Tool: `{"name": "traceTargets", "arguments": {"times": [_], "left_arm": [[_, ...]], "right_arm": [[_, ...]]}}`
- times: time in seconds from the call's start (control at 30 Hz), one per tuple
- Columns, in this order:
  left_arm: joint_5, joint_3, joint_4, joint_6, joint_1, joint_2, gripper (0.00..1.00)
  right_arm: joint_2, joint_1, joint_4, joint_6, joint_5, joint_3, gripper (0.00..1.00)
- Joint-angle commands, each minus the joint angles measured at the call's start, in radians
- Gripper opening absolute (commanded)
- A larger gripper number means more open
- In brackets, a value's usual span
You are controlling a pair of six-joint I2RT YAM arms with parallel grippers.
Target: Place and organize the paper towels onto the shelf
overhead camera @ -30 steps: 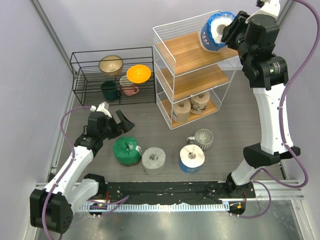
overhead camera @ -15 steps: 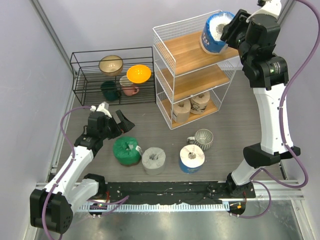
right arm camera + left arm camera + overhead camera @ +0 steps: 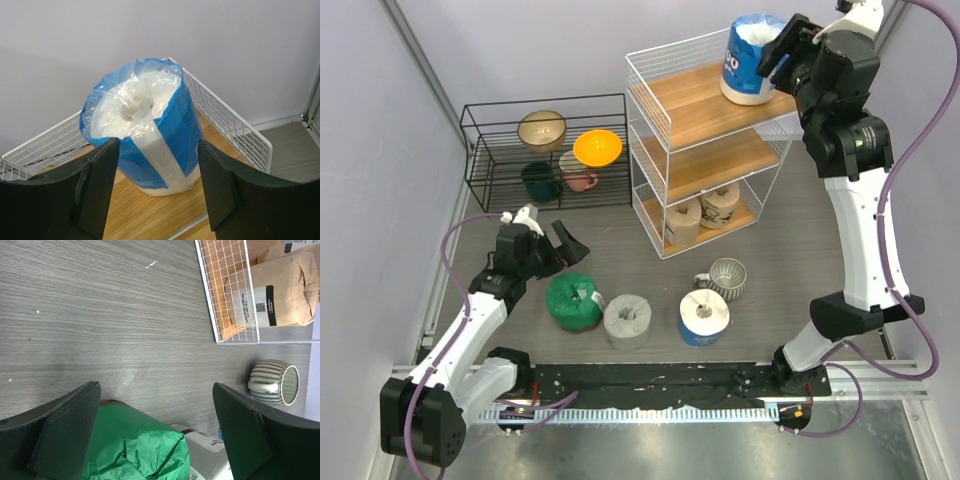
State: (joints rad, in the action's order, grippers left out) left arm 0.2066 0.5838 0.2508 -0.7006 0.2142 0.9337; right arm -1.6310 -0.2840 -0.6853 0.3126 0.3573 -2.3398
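Note:
A white roll in blue wrap (image 3: 750, 60) stands upright on the top board of the white wire shelf (image 3: 695, 100). In the right wrist view the roll (image 3: 145, 125) stands just beyond my right gripper (image 3: 159, 185). That gripper (image 3: 785, 50) is open and clear of the roll. Two tan rolls (image 3: 702, 212) sit on the bottom tier. The green roll (image 3: 573, 300), grey roll (image 3: 627, 320) and second blue-wrapped roll (image 3: 704, 317) stand on the table. My left gripper (image 3: 560, 245) is open and empty, just behind the green roll (image 3: 135, 445).
A ribbed mug (image 3: 725, 277) lies on the table beside the blue-wrapped roll, in front of the shelf. A low black wire rack (image 3: 545, 150) with bowls stands at the back left. The shelf's middle board (image 3: 705, 160) is bare.
The blue-wrapped roll went from tilted in my right gripper to upright on the top board. The right jaws now stand apart from it. The left arm has not moved.

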Motion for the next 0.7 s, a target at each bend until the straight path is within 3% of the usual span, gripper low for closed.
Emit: {"name": "traceTargets", "arguments": {"times": [0.0, 0.1, 0.23, 0.43, 0.57, 0.67], "left_arm": [[0.019, -0.004, -0.042, -0.007, 0.004, -0.010, 1.00], [0.016, -0.004, -0.042, -0.007, 0.004, -0.010, 1.00], [0.013, -0.002, -0.045, -0.007, 0.004, -0.009, 1.00], [0.017, -0.004, -0.051, -0.008, 0.004, -0.004, 1.00], [0.036, -0.004, -0.056, -0.011, 0.004, 0.001, 1.00], [0.042, -0.004, -0.068, -0.014, 0.004, 0.008, 1.00]], "right_arm": [[0.169, 0.003, 0.224, -0.020, -0.062, 0.170, 0.70], [0.319, 0.003, 0.367, -0.036, -0.135, 0.364, 0.70], [0.473, 0.003, 0.408, -0.001, -0.233, 0.544, 0.72], [0.611, 0.003, 0.170, 0.128, -0.308, 0.729, 0.75], [0.666, 0.003, 0.034, 0.216, -0.533, 0.894, 0.75], [0.718, 0.002, -0.011, 0.299, -0.610, 1.054, 0.76]]}}
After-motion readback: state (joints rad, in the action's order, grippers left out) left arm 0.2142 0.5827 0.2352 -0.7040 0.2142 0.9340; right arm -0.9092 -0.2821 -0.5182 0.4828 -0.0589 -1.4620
